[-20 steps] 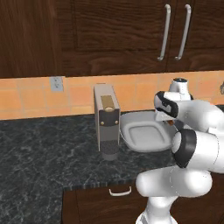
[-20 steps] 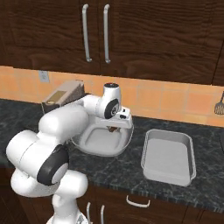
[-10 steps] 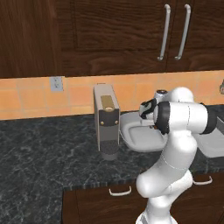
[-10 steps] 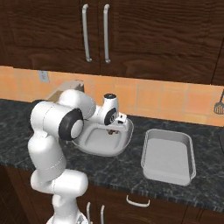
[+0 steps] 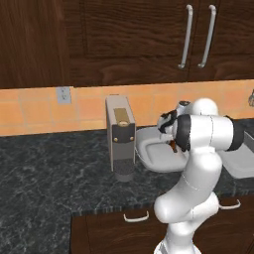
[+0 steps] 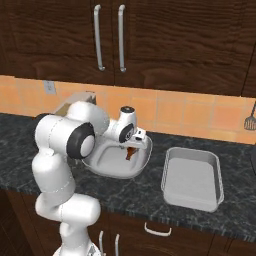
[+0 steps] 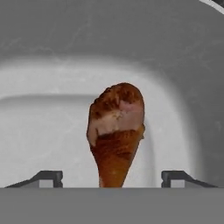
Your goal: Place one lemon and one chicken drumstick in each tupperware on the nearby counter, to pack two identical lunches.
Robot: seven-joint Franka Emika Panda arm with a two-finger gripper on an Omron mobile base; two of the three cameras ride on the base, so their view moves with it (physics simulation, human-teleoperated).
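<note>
Silver coffee machine (image 5: 121,139) — wall outlet (image 5: 63,95) — spatula (image 6: 250,118)

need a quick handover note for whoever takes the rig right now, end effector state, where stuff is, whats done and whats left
End effector: open, tips spread wide to either side of the chicken drumstick, not gripping it, over the wide bowl-like container.
Drumstick: on its side in that container, apparently just let go.
Squarer container: on the counter to the right, nothing in it.
Done: one drumstick delivered.
Left: a lemon for this container, then a lemon and a drumstick for the squarer one. Lemons and second drumstick not located.
</note>
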